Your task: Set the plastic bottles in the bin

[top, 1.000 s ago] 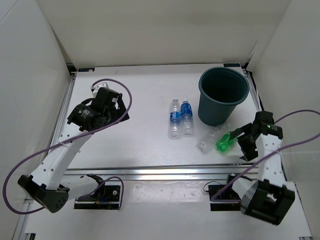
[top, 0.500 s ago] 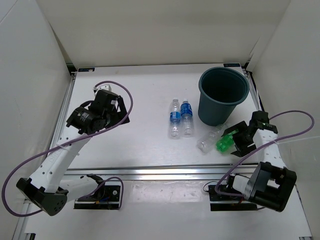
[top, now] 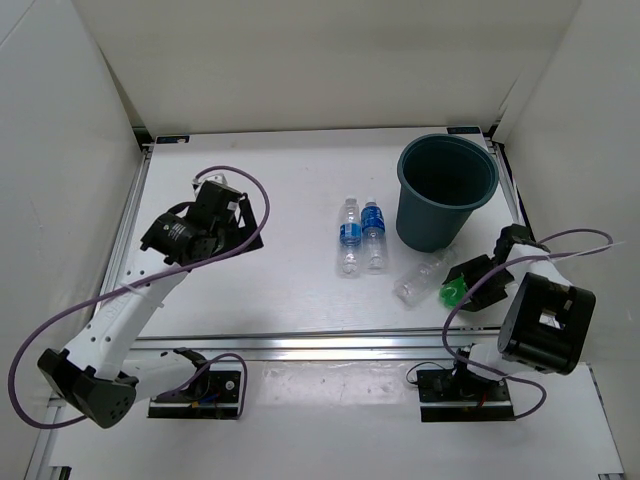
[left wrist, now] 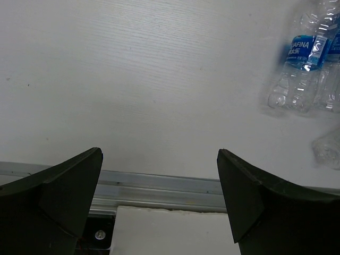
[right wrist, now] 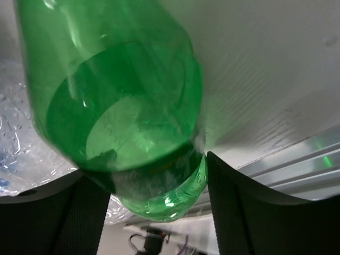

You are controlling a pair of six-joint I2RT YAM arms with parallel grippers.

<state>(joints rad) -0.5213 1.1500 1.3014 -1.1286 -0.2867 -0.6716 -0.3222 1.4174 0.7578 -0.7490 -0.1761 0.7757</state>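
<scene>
Low: right arm [top: 545,320] folded, right fingers [right wrist: 239,212] clasp green bottle [right wrist: 122,106]; left arm [top: 130,310] outstretched, left fingers [left wrist: 53,202] spread.

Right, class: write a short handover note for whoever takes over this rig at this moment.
Left gripper: open, empty, over bare table, left of the labelled bottles.
Right gripper: fingers either side of the green bottle, which lies on the table; firm grip unclear.
Unlabelled clear bottle: beside the green one, near the bin.
Done: no bottle in the bin.
Left: all four.
</scene>
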